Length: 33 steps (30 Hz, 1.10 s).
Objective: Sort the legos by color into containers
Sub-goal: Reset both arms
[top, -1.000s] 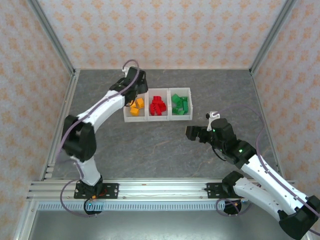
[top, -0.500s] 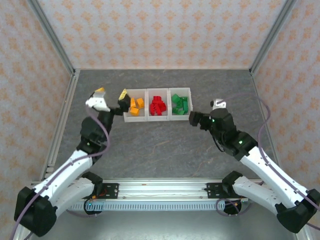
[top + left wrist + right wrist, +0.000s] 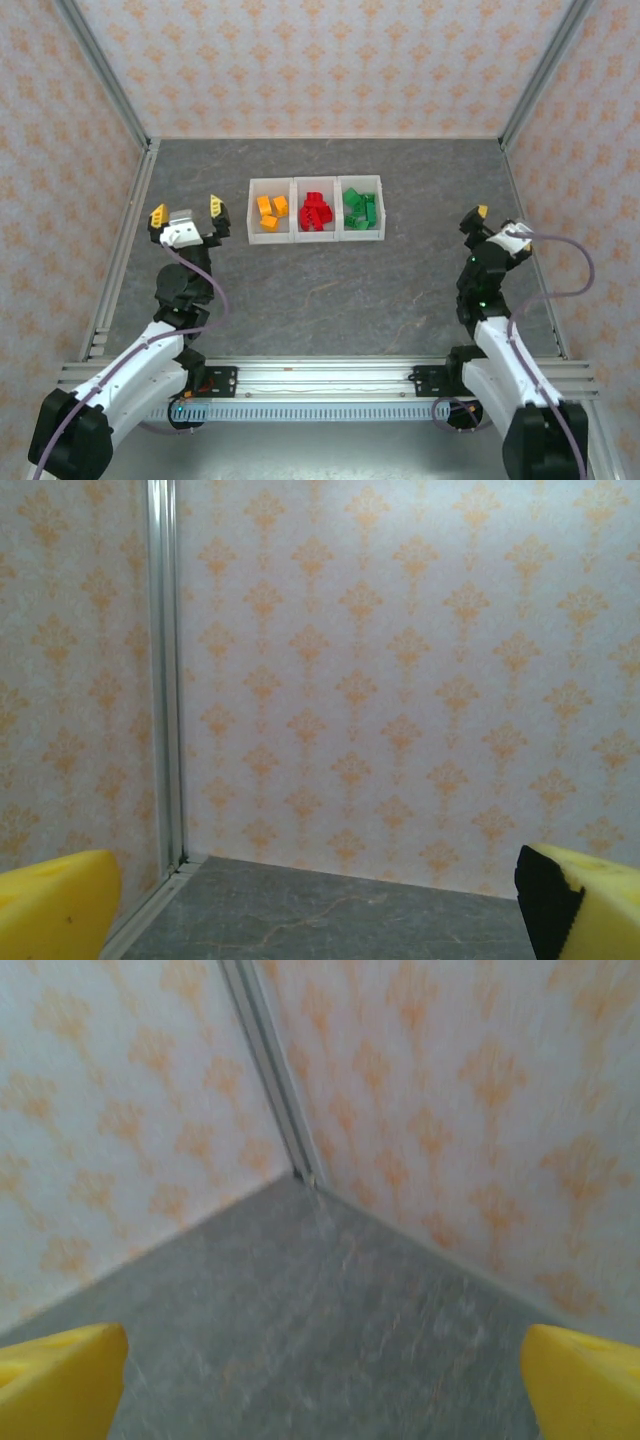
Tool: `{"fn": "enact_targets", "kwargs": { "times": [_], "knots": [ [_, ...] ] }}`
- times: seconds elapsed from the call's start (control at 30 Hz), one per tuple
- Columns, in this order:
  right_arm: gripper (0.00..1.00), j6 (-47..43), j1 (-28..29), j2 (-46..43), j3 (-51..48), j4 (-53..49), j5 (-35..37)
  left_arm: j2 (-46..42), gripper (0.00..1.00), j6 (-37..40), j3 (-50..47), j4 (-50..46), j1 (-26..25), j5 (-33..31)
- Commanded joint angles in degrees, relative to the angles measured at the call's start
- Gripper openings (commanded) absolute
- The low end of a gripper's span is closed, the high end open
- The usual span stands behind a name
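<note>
The containers (image 3: pixel 316 239) are three joined white bins in a row at the middle back of the grey table. Orange legos (image 3: pixel 269 211) lie in the left bin, red legos (image 3: pixel 316 210) in the middle bin and green legos (image 3: pixel 360 208) in the right bin. My left gripper (image 3: pixel 187 212) is raised left of the bins, well apart from them, open and empty. In the left wrist view its yellow fingertips (image 3: pixel 55 905) frame bare floor and wall. My right gripper (image 3: pixel 500 226) stands far right of the bins, open, with nothing between its fingertips (image 3: pixel 585 1380).
Patterned walls close in the table on three sides, with metal corner posts (image 3: pixel 105 75) at the back. A metal rail (image 3: pixel 320 375) carrying both arm bases runs along the near edge. Bare grey table (image 3: pixel 330 290) lies between the bins and the arms.
My left arm has pulled back from over the orange bin to the near left, and its jaws have opened wide. My right arm has swung from the table's middle out to the right.
</note>
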Motion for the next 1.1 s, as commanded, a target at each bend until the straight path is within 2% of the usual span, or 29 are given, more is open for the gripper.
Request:
{"fn": "enact_targets", "kwargs": {
  "times": [0.0, 0.07, 0.1, 0.2, 0.33, 0.43, 0.5, 0.57, 0.6, 0.67, 0.73, 0.83, 0.97, 1.03, 1.07],
  "knots": [
    [1.00, 3.02, -0.11, 7.95, -5.91, 13.68, -4.81, 0.74, 1.00, -1.02, 0.19, -1.21, 0.72, -1.42],
    [1.00, 0.37, -0.03, 12.98, -6.66, 20.08, -9.06, 1.03, 1.00, 0.15, -0.32, -0.98, 0.88, -2.36],
    [1.00, -1.71, 0.16, 13.69, -4.84, 18.04, -12.39, 1.12, 1.00, 0.37, -0.92, -0.08, 1.10, -2.56],
    [1.00, -3.72, 0.42, 18.88, -5.83, 28.81, -13.09, 1.36, 1.00, -0.10, -1.36, -0.03, 1.85, -1.81],
    [1.00, -10.23, 1.23, 25.06, -2.10, 30.63, -19.02, 3.01, 1.00, -0.18, -1.85, -0.04, 2.12, -1.62],
    [1.00, -13.07, 2.45, 38.30, -6.05, 54.29, -18.12, 4.99, 1.00, -0.89, -2.27, 0.55, 2.77, -1.52],
    [1.00, -12.52, 2.25, 32.47, -2.90, 38.22, -20.29, 6.30, 1.00, -1.82, -2.75, 1.27, 3.54, -0.85],
    [1.00, -11.59, 1.29, 35.90, -2.67, 43.25, -20.12, 8.26, 1.00, -3.31, -3.23, 2.40, 4.74, -0.44],
    [1.00, -11.50, 1.21, 34.25, -1.49, 38.12, -20.18, 9.37, 1.00, -3.92, -3.37, 2.82, 5.35, -0.28],
    [1.00, -11.53, 1.16, 35.20, -2.48, 41.53, -20.22, 12.41, 1.00, -5.55, -3.62, 3.77, 6.86, -0.36],
    [1.00, -11.45, 1.30, 34.07, -1.64, 37.98, -20.12, 16.08, 1.00, -7.57, -4.14, 5.56, 8.44, -0.86],
    [1.00, -11.53, 1.31, 34.19, -1.81, 38.49, -20.03, 23.18, 1.00, -10.73, -6.00, 12.64, 10.95, -1.14],
    [1.00, -11.57, 1.26, 34.43, -1.94, 39.37, -20.04, 31.07, 1.00, -11.91, -5.83, 17.92, 12.66, 2.34],
    [1.00, -11.41, 1.30, 34.32, -1.91, 38.89, -20.04, 37.81, 1.00, -12.51, -6.77, 25.61, 12.85, -0.06],
    [1.00, -11.51, 1.29, 34.38, -1.98, 39.23, -20.04, 42.16, 1.00, -11.82, -7.34, 32.50, 13.00, -0.79]
  ]
}}
